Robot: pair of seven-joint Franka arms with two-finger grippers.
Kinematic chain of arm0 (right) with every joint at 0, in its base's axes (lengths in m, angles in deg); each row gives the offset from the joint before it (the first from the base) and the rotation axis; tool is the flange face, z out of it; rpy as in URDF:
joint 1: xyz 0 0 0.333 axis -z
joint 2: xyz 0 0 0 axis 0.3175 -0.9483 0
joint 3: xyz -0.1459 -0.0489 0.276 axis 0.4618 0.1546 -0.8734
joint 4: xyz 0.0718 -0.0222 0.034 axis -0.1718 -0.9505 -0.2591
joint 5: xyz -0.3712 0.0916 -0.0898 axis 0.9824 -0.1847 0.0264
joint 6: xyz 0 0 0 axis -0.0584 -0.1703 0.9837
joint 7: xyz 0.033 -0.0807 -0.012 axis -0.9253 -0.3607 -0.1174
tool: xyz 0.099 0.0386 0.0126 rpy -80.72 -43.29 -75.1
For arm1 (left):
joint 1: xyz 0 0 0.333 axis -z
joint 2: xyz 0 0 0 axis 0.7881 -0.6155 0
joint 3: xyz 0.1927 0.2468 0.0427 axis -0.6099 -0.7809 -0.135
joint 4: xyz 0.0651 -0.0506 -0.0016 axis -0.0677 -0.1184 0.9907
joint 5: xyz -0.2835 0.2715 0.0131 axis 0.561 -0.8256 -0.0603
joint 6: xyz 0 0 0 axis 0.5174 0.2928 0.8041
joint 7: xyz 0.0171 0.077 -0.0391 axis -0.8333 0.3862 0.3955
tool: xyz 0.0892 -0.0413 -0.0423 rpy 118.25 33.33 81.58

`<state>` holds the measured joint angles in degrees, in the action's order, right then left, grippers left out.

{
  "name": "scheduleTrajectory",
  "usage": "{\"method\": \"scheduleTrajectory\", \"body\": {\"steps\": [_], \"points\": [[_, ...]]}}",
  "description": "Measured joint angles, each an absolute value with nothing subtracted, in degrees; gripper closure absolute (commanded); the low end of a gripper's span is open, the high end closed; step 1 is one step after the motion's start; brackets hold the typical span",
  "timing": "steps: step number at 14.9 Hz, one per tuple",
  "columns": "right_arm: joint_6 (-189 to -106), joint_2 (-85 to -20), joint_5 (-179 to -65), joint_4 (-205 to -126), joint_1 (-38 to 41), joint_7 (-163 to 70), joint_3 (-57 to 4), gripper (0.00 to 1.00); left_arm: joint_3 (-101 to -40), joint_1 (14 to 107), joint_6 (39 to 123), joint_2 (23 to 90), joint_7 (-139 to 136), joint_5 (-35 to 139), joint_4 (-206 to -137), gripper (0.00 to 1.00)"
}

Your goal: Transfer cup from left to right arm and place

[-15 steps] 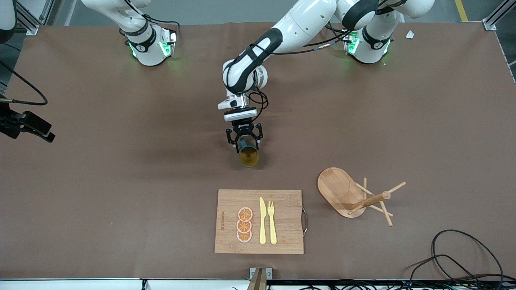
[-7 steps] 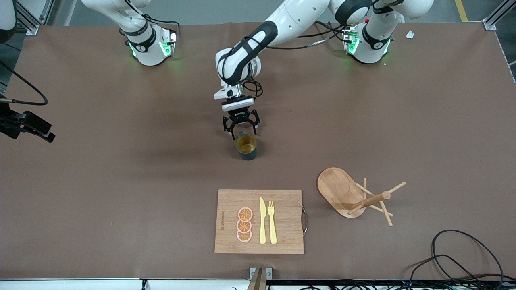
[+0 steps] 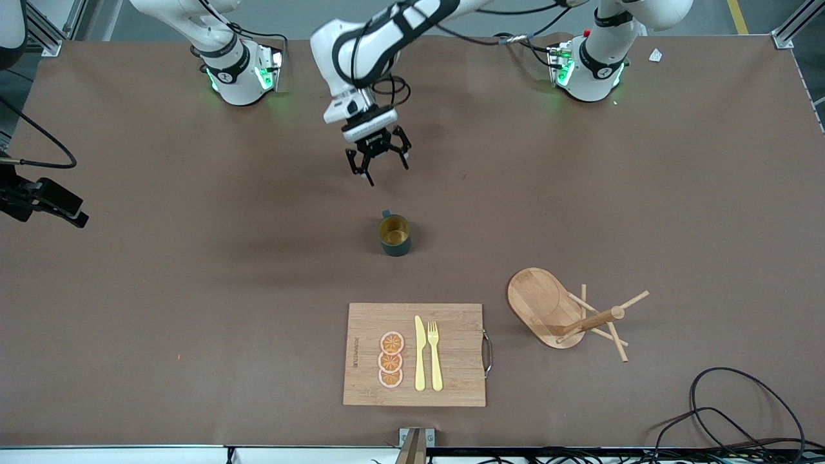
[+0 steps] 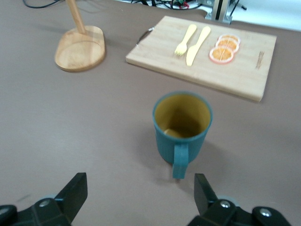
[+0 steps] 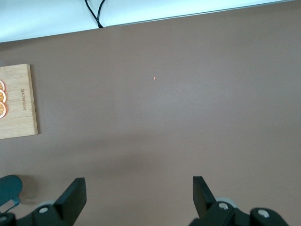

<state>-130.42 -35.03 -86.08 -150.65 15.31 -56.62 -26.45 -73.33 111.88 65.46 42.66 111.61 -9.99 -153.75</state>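
Open right tool over bare table

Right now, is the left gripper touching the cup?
Apart. In the front view the open left gripper hangs above bare table, with brown table showing between its fingertips and the upright cup.

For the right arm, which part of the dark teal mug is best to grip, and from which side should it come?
Probably the rim wall of the dark teal mug with the tan inside, from above. It stands upright, mouth open, alone on the brown table. Its small handle points toward the robots' bases, so the jaws should close across the wall clear of it.
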Motion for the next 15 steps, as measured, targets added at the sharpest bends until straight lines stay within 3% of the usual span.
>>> {"method": "scheduleTrajectory", "body": {"steps": [5, 9, 15], "points": [[-130.08, -35.2, -86.15, -150.72, 15.16, -56.63, -26.74, 0.0, -74.0, 106.11, 63.85, 54.95, 104.37, -0.17, -153.73, 0.0], [-132.1, -39.69, -86.24, -151.13, 12.67, -56.63, -27.34, 0.0, -74.16, 94.32, 64.04, 61.32, 91.38, 8.12, -153.65, 0.0], [-135.66, -47.47, -86.34, -151.22, 2.45, -64.44, -27.76, 0.0, -74.23, 74.38, 64.38, 67.56, 61.35, 19.96, -152.56, 0.0]]}}
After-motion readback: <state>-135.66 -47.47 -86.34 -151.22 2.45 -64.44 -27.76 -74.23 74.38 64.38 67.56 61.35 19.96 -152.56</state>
